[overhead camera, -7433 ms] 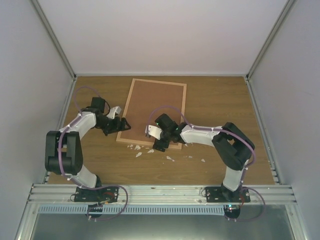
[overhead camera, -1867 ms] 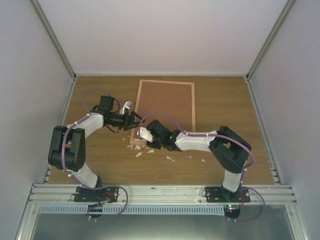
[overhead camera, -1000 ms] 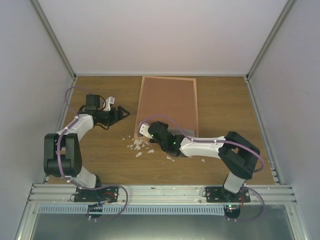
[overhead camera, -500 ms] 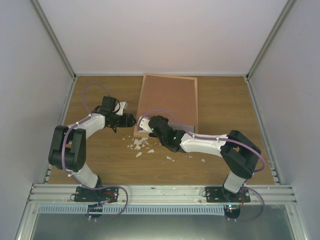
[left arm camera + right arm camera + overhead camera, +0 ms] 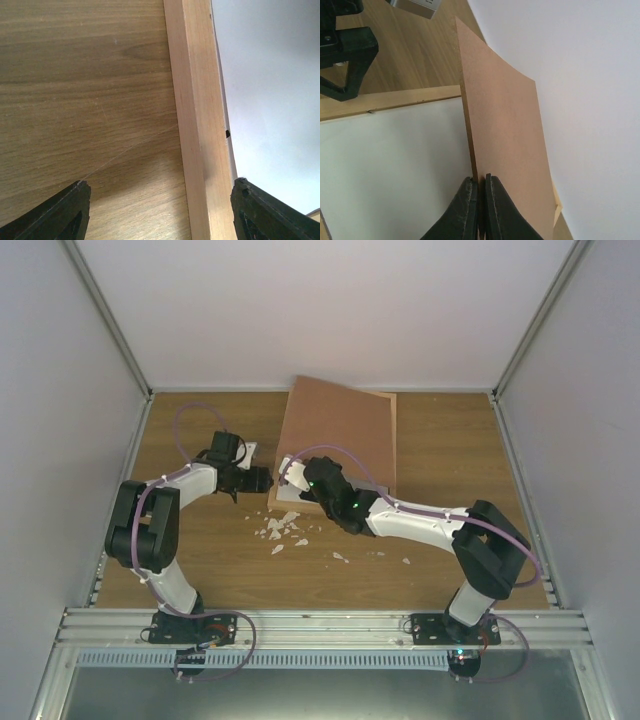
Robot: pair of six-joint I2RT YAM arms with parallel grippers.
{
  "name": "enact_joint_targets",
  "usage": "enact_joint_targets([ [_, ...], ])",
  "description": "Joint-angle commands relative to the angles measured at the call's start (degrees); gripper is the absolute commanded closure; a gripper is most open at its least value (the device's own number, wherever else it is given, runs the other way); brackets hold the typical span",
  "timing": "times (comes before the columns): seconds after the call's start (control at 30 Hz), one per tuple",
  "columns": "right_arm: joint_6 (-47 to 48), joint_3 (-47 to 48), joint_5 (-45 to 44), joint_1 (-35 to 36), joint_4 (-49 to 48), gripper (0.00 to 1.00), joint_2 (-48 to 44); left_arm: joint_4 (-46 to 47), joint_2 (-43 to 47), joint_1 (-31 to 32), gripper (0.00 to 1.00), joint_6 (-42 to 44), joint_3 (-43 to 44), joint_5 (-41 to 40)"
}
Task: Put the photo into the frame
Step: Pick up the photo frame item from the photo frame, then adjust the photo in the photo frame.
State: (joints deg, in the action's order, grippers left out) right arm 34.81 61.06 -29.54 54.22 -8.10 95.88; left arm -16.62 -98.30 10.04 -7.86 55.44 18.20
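Note:
The frame (image 5: 392, 450) lies flat at mid-table, and its light wood rail (image 5: 197, 125) runs between the wide-apart fingers of my left gripper (image 5: 160, 212). That gripper is open at the frame's left side (image 5: 263, 480). My right gripper (image 5: 480, 197) is shut on the near-left edge of the brown backing board (image 5: 505, 130). It holds the board (image 5: 340, 430) tilted up off the frame. Inside the frame a pale white surface (image 5: 395, 165) shows. I cannot tell whether it is the photo or the pane. No printed picture shows.
Several small white scraps (image 5: 280, 530) lie on the wooden table in front of the frame, with more towards the right (image 5: 405, 562). White walls close in the back and both sides. The left gripper (image 5: 345, 55) shows in the right wrist view beyond the frame rail (image 5: 390, 102).
The right gripper has raised the backing board's near-left corner, so the board now tilts up off the frame. The left gripper has moved right onto the frame's left rail.

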Motion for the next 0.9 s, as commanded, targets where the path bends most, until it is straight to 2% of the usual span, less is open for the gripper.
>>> enact_joint_targets([
  [0.0,-3.58,1.21,-0.77,-1.48,-0.21,0.99,-1.22,2.78,-0.02,1.09,0.23,2.04,2.97,-0.96],
  [0.47,-3.59,0.92,-0.46,-1.57,0.03,1.0,-1.38,1.65,-5.5,6.52,0.23,2.91,6.86,-7.94],
  [0.67,-3.58,0.64,-0.24,-1.57,0.1,0.99,-1.39,0.29,-8.62,7.85,0.29,3.46,8.52,-13.7],
  [0.87,-3.44,0.42,-0.09,-1.57,0.36,1.0,-1.69,-1.83,-7.81,7.95,0.43,5.21,6.5,-17.08],
])
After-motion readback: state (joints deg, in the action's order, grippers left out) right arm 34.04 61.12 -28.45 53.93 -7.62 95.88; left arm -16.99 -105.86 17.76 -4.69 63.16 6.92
